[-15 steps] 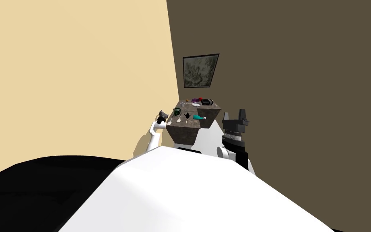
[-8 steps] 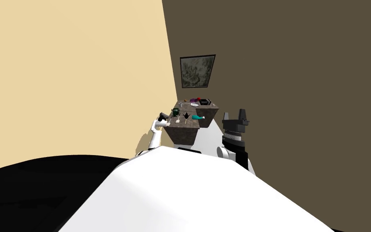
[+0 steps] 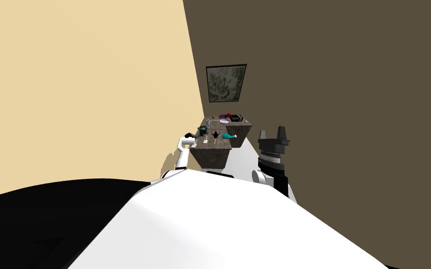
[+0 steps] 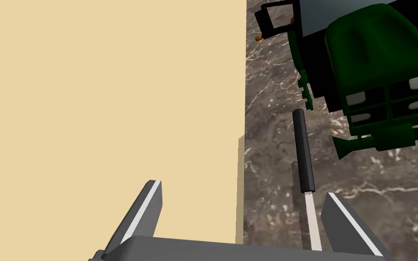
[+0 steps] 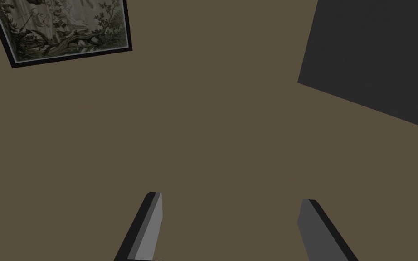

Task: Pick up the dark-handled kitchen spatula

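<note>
Since the spatula (image 4: 304,152) lies flat on the counter (image 4: 385,213), just beside the green toy tractor (image 4: 376,68), the open left gripper (image 4: 243,192) should be centred over its dark handle, clear of the toy, then lowered and closed. The right gripper (image 5: 230,199) is open too, idle.

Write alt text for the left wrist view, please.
The open left gripper hovers at the edge of a dark marbled countertop, the dark-handled spatula lying flat between its fingers, close to one. A green toy tractor stands just beyond the handle's end; a plain beige surface lies past the edge.
</note>
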{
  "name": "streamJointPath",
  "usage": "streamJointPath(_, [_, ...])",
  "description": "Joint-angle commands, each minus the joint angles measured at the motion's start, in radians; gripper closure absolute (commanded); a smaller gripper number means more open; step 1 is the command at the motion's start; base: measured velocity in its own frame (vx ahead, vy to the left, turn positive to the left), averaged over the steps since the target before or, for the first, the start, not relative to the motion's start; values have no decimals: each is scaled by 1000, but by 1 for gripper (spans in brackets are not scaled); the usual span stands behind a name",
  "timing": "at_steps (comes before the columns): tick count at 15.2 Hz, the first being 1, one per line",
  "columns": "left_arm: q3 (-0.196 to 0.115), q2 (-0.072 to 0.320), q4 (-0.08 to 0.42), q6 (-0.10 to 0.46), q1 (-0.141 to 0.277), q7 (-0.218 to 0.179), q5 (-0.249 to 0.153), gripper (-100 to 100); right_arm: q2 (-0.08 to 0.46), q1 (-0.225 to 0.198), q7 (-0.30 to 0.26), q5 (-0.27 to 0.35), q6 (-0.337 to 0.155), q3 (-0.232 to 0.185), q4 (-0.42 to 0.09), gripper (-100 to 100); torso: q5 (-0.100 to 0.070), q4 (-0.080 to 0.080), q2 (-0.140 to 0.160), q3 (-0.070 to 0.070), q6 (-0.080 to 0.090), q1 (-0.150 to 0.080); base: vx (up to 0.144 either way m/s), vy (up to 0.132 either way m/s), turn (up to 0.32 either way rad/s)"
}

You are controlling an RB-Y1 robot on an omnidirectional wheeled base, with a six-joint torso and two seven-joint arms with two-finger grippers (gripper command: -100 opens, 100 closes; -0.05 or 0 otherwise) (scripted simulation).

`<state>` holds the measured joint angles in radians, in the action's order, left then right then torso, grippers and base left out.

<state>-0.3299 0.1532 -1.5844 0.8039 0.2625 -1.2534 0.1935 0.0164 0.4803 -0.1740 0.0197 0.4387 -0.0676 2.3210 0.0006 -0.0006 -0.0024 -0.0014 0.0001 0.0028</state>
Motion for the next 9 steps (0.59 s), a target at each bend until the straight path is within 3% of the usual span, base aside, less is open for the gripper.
streamJointPath(1, [-11, -6, 26, 39, 19, -28, -7, -100, 0, 0, 0, 0, 0, 0, 0, 0, 0, 0, 0, 0, 0, 0, 19, 38, -85])
streamJointPath(2, [-23, -10, 53, 69, 40, -54, -18, -100, 0, 0, 0, 0, 0, 0, 0, 0, 0, 0, 0, 0, 0, 0, 23, 45, -94])
streamJointPath(7, [-46, -15, 102, 138, 77, -100, -40, -100, 0, 0, 0, 0, 0, 0, 0, 0, 0, 0, 0, 0, 0, 1, 21, 47, -70])
streamJointPath(9, [-66, -17, 144, 190, 107, -137, -60, -100, 0, 0, 0, 0, 0, 0, 0, 0, 0, 0, 0, 0, 0, 0, 18, 50, -78])
